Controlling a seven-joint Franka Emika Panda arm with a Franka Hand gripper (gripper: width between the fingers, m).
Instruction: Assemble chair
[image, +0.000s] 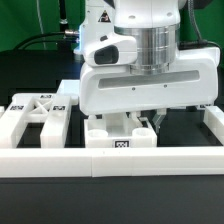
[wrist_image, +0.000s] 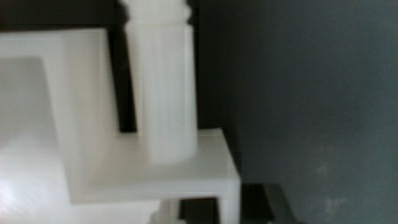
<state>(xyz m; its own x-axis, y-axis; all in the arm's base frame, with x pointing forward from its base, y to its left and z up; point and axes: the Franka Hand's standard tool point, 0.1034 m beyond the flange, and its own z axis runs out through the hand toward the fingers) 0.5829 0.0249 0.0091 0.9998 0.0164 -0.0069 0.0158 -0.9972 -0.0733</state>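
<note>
Gripper fingers were pressed together, gripping nothing visible. Judged a nudging step: the chair leg required low, slow, square contact

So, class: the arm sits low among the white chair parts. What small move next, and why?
Probably a short pause, then opening the gripper. The gripper is shut low among the chair parts beside the border rail; the wrist view shows a leg against a white block, but not whether anything is held.
</note>
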